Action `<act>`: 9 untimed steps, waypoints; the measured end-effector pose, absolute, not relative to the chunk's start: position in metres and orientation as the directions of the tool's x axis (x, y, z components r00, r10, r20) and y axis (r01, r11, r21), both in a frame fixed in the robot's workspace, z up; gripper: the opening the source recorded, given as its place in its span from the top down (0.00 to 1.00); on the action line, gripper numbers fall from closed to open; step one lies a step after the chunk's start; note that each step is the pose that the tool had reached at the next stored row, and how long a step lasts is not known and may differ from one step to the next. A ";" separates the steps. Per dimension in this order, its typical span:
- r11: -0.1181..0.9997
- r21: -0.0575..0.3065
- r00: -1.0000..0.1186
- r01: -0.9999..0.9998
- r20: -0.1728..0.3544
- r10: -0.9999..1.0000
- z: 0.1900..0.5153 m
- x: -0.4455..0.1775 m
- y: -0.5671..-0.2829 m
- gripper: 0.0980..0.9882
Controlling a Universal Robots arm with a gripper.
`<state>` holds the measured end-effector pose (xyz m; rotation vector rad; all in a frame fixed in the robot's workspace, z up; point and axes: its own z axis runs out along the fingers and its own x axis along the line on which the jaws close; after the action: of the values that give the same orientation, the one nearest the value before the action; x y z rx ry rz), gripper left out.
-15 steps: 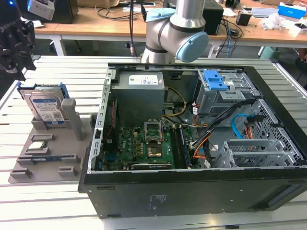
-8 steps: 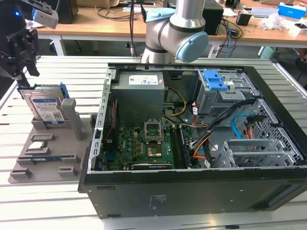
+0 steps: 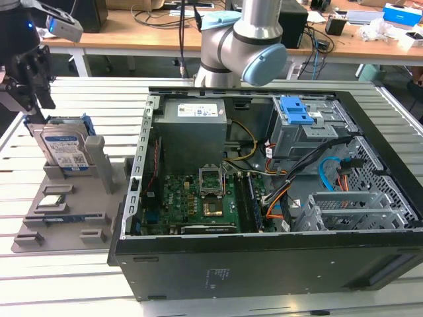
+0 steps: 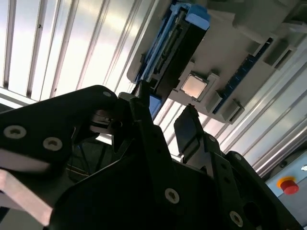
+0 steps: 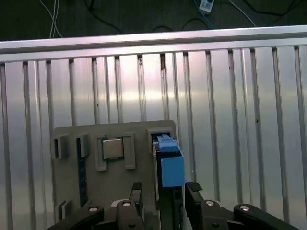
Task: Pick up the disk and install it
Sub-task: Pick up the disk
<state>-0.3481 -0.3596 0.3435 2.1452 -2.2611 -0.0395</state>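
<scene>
The black gripper (image 5: 164, 190) hung, fingers apart, just above the silver-grey, blue-framed rectangular disk (image 3: 63, 150), which stood upright in a grey plastic holder (image 3: 46, 228) at nine o'clock from the open black computer case (image 3: 264, 264) in the exterior view.

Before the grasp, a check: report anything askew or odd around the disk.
Nothing stands out. The disk stands on edge in its slot on the grey holder; the open gripper hangs above it, one finger to each side.

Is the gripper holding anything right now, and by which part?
Nothing is held. The gripper is open above the disk, which stands in its grey holder.
</scene>
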 end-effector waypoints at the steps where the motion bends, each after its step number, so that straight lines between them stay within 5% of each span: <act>1: 0.051 0.036 -0.051 -0.998 -0.001 -0.999 0.343 -0.348 -0.358 0.57; 9: 0.002 0.035 -0.002 -0.999 -0.003 -1.000 0.329 -0.350 -0.352 0.57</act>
<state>-0.3502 -0.3522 0.3286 2.2026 -2.2072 -0.0421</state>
